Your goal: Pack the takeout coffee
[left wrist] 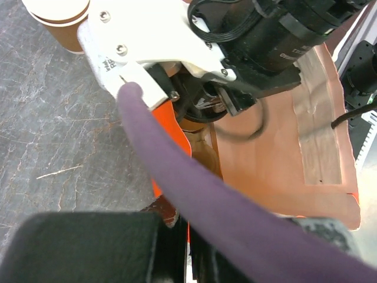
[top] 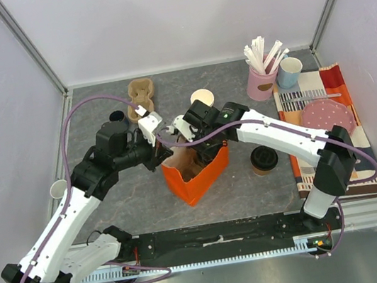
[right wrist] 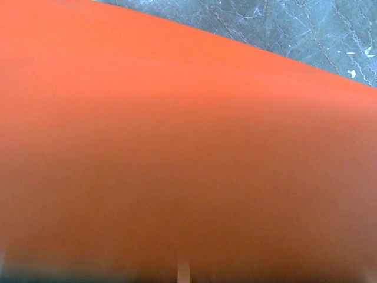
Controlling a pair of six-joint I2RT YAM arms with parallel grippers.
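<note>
Orange bag [top: 202, 179]: your left pincer [top: 164, 155] is clamped on its rim; you cannot tell the state of the right pincer [top: 198, 147] inside it.

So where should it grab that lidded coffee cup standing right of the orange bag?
Probably take the lidded cup by its brown paper wall, just below the black lid, with the fingers coming in level from the near side. It stands upright, apart from the orange bag, and the wide flat lid offers little hold from above.
</note>
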